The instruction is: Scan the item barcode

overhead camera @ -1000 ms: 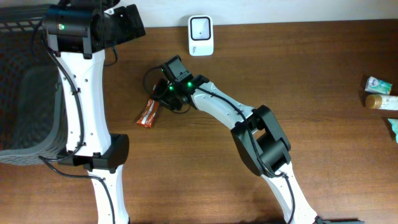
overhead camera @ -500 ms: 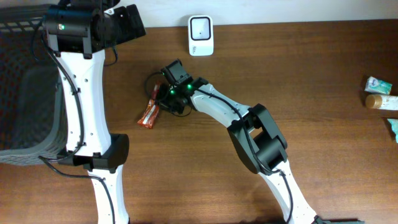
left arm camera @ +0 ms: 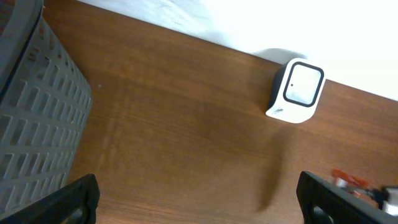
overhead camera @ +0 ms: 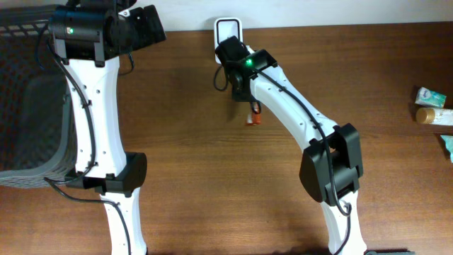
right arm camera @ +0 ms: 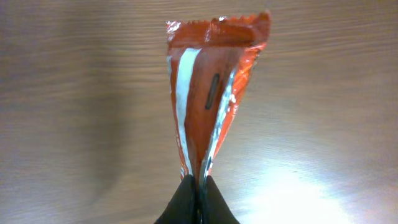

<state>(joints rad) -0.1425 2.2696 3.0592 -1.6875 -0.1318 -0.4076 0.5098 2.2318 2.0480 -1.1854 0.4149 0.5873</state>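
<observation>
Overhead: right gripper (overhead camera: 249,105) pinching orange wrapper (overhead camera: 255,118), just beside scanner (overhead camera: 228,28). Left wrist: left gripper (left arm camera: 199,198) spread wide, idle over counter (left arm camera: 186,143). Right wrist: wrapper hanging by one end, seam showing; likely best to rotate until barcode faces scanner window.

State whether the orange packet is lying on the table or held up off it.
Held up: the right gripper is shut on the orange packet, with the table blurred behind it.

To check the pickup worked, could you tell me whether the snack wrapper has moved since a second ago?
Yes. The snack wrapper, pinched by the right gripper, has gone right and up-frame, closer to the scanner.
</observation>
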